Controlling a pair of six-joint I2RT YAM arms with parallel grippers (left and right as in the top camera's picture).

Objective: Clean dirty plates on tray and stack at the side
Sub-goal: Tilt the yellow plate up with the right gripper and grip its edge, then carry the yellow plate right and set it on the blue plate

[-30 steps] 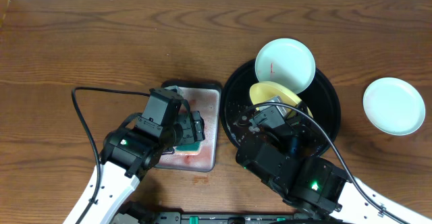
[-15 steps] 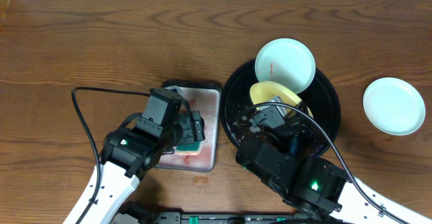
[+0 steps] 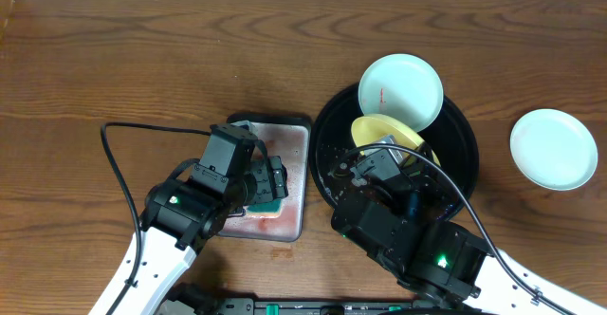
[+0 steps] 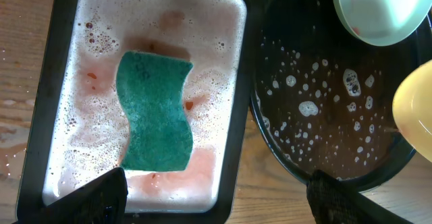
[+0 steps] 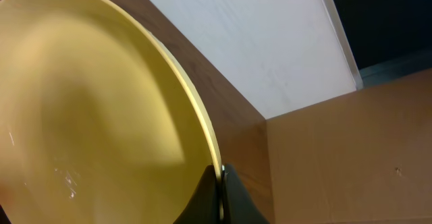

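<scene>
Right end effector [image 5: 217, 190]: clamped on rim of yellow plate [image 5: 88, 116], plate tilted over tray [image 3: 463, 139].
Smeared mint plate [image 3: 400, 89]: propped on tray's far rim.
Second mint plate [image 3: 554, 149]: flat on desk [image 3: 142, 59], right of tray, apart.
Left end effector [image 4: 217, 200]: spread wide, empty, left of tray, above grey pan [image 4: 233, 82] holding green sponge [image 4: 154, 113].

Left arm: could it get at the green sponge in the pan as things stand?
Probably yes. The left gripper hangs open over the grey pan, and the green sponge lies flat in the suds just ahead of it, with nothing on it or across the way.
</scene>
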